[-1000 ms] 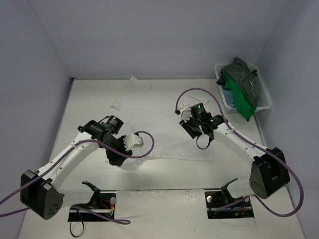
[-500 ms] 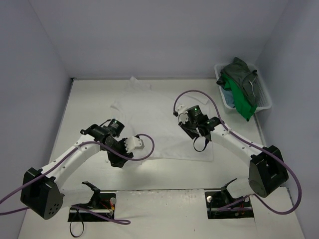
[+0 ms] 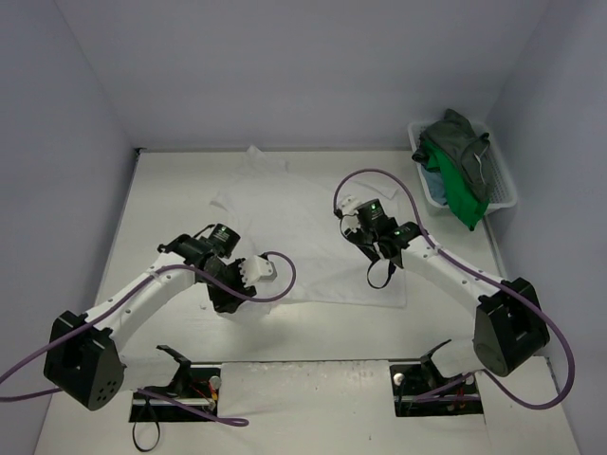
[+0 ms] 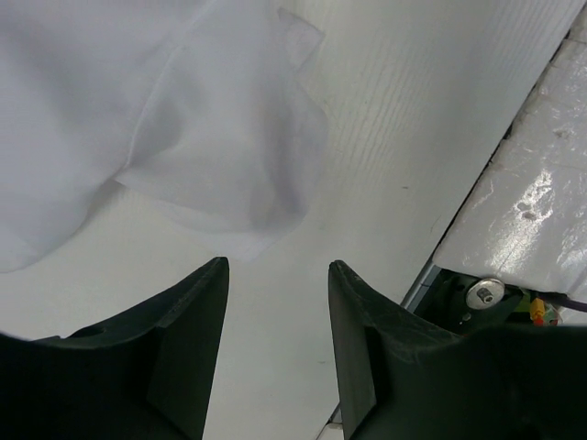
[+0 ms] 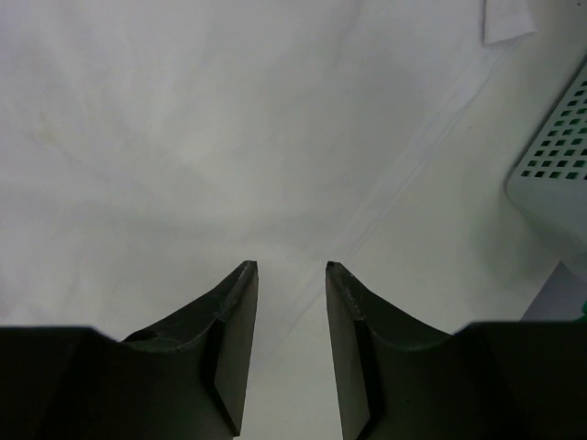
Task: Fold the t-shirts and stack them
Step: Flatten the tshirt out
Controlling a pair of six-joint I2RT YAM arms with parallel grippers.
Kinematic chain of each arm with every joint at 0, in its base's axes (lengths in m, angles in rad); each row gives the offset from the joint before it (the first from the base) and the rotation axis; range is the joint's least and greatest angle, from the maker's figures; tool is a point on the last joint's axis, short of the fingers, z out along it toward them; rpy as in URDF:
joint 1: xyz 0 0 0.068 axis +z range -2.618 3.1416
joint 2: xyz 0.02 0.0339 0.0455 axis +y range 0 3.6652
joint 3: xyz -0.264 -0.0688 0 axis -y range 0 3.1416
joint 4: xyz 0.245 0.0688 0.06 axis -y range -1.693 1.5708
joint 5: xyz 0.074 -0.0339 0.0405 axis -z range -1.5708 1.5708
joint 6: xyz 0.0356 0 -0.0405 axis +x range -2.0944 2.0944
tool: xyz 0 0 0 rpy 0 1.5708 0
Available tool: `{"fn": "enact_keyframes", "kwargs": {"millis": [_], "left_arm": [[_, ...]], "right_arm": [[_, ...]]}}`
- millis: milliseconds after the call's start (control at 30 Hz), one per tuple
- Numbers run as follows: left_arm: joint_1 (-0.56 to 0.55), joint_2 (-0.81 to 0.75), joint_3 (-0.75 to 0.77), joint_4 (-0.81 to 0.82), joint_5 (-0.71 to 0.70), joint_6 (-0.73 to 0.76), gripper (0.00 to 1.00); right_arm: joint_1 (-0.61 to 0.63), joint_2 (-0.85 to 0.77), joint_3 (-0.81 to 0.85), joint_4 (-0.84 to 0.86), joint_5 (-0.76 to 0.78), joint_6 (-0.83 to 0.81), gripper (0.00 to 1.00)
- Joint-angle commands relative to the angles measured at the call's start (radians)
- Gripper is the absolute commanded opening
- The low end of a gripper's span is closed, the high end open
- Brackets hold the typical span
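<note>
The white t-shirt (image 3: pixel 303 242) lies spread flat on the table (image 3: pixel 171 190), well to the left of the mesh basket (image 5: pixel 550 174), and that's the one I'm working. My left gripper (image 4: pixel 278 266) hangs low at the shirt's corner farthest from the basket, jaws apart with nothing between them. A loose flap of cloth (image 4: pixel 229 147) sits just ahead of the fingertips, so I judge it's lined up there to pinch that corner for the fold. My right gripper (image 5: pixel 291 266) hovers over the shirt's edge on the basket side, jaws likewise apart and empty, hem running right beneath them.

In the basket itself the bright green shirt (image 3: pixel 457 190) spills over the near rim, the dark grey-green shirt (image 3: pixel 465 137) is heaped on top, and a bit of the teal-blue shirt (image 3: pixel 434 182) shows beside them. Nothing lies between either gripper and the cloth. The right arm's purple cable (image 3: pixel 375 171) loops above the shirt on the basket side, worth watching.
</note>
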Motion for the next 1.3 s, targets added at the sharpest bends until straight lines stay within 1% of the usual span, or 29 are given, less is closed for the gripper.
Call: {"fn": "enact_keyframes", "kwargs": {"millis": [0,133,167,233,267,367,400,500,667,733,833,900,1000,1100,1267], "left_arm": [[0.006,0.002,0.064,0.055,-0.033,-0.028,0.42],[0.006,-0.013,0.043,0.068,-0.045,-0.034,0.43],[0.006,-0.019,0.037,0.071,-0.048,-0.034,0.43],[0.006,-0.043,0.023,0.077,-0.048,-0.037,0.43],[0.006,-0.054,0.020,0.078,-0.048,-0.037,0.43],[0.006,-0.083,0.006,0.088,-0.046,-0.040,0.43],[0.006,-0.088,0.003,0.092,-0.045,-0.042,0.43],[0.006,-0.096,-0.002,0.095,-0.048,-0.040,0.43],[0.007,-0.082,0.015,0.086,-0.034,-0.037,0.43],[0.006,-0.071,0.018,0.083,-0.031,-0.037,0.43],[0.006,-0.057,0.018,0.075,-0.025,-0.037,0.43],[0.006,-0.053,0.018,0.074,-0.022,-0.039,0.43],[0.006,-0.047,0.023,0.066,-0.025,-0.037,0.43],[0.006,-0.039,0.026,0.063,-0.028,-0.039,0.43],[0.006,-0.034,0.012,0.078,-0.045,-0.042,0.43]], "right_arm": [[-0.014,-0.054,0.086,0.026,0.081,0.021,0.33],[-0.066,-0.003,0.203,0.041,0.173,0.050,0.33],[-0.115,0.004,0.276,0.041,0.174,0.056,0.34],[-0.169,0.030,0.351,0.040,0.182,0.089,0.34],[-0.219,0.038,0.410,0.038,0.203,0.099,0.36],[-0.281,0.063,0.461,0.034,0.222,0.127,0.37],[-0.287,0.069,0.474,0.029,0.257,0.132,0.37],[-0.325,0.075,0.461,0.027,0.280,0.144,0.37],[-0.370,-0.008,0.375,0.009,0.152,0.135,0.39],[-0.379,-0.031,0.338,0.007,0.168,0.129,0.38],[-0.405,-0.093,0.292,0.003,0.121,0.112,0.38],[-0.407,-0.123,0.274,-0.017,0.083,0.093,0.38],[-0.405,-0.195,0.217,-0.051,-0.067,0.069,0.39],[-0.405,-0.215,0.189,-0.065,-0.106,0.063,0.39],[-0.404,-0.230,0.159,-0.091,-0.118,0.066,0.38]]}}
